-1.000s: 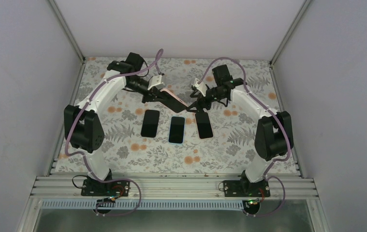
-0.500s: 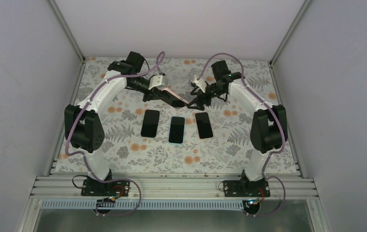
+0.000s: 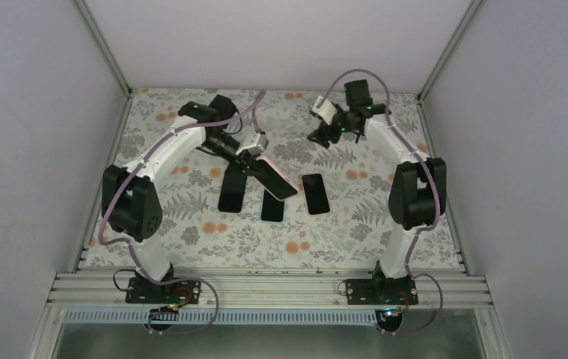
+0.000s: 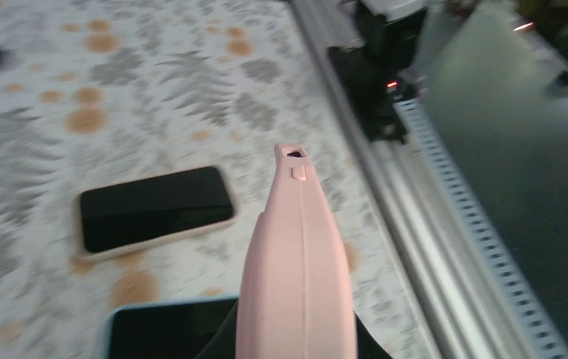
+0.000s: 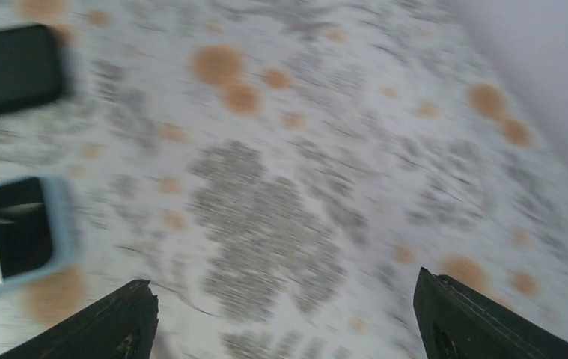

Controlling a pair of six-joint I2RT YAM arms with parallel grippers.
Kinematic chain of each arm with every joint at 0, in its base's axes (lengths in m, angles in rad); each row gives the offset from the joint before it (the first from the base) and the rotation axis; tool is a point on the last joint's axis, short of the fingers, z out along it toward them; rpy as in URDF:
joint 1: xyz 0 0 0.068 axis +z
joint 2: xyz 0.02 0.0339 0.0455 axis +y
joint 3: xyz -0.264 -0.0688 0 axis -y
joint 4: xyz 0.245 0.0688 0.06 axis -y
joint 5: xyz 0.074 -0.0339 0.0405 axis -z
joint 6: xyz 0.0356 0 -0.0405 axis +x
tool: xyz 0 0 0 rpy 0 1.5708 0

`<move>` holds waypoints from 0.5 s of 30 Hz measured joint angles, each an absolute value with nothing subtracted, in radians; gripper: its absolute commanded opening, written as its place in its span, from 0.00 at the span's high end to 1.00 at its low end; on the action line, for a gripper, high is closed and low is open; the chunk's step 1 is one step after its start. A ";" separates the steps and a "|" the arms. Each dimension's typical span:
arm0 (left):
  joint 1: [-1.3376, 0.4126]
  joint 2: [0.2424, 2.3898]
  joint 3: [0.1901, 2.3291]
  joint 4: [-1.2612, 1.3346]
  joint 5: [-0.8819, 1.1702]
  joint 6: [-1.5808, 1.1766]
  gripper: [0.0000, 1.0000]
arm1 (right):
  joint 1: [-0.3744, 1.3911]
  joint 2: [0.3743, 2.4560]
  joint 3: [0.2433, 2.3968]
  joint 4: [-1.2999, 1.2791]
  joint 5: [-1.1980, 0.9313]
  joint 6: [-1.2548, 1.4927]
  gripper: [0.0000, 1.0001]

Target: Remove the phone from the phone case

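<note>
L jaws clamp pink case [image 4: 299,262], phone [image 3: 278,179] prob. inside; R jaws spread wide, empty.

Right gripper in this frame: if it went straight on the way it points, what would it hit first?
Most likely the bare floral tablecloth. The right gripper is open, and only cloth shows ahead of it. The blue-cased phone lies off to one side. The view is blurred, so depth is uncertain.

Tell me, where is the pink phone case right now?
The pink case sits just left of centre in the top view, held tilted in the left hand above the blue-cased phone.
</note>
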State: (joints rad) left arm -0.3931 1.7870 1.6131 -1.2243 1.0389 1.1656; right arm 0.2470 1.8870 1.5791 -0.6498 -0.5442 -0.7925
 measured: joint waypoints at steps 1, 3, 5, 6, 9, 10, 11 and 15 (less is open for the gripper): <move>-0.415 1.781 1.608 -1.258 1.059 1.168 0.98 | 0.229 1.891 1.583 -0.620 -0.518 -0.792 0.12; -0.443 1.773 1.604 -1.296 1.084 1.170 0.98 | 0.195 1.895 1.593 -0.590 -0.474 -0.792 0.13; -0.451 1.769 1.604 -1.322 1.104 1.171 0.98 | 0.184 1.904 1.617 -0.589 -0.455 -0.793 0.13; -0.449 1.768 1.604 -1.328 1.108 1.171 0.98 | 0.185 1.907 1.628 -0.593 -0.455 -0.795 0.13; -0.439 1.768 1.605 -1.340 1.111 1.171 0.98 | 0.196 1.898 1.637 -0.617 -0.486 -0.826 0.12; -0.437 1.769 1.607 -1.343 1.110 1.171 0.98 | 0.197 1.887 1.621 -0.630 -0.505 -0.847 0.12; -0.434 1.769 1.609 -1.345 1.110 1.171 0.98 | 0.198 1.865 1.593 -0.649 -0.525 -0.868 0.12; -0.429 1.771 1.615 -1.347 1.105 1.171 0.98 | 0.208 1.697 1.413 -0.768 -0.604 -0.943 0.12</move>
State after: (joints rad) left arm -0.4286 1.7710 1.6146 -1.3468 1.1049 1.1706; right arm 0.2081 1.6966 1.4132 -0.7685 -0.6037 -0.9428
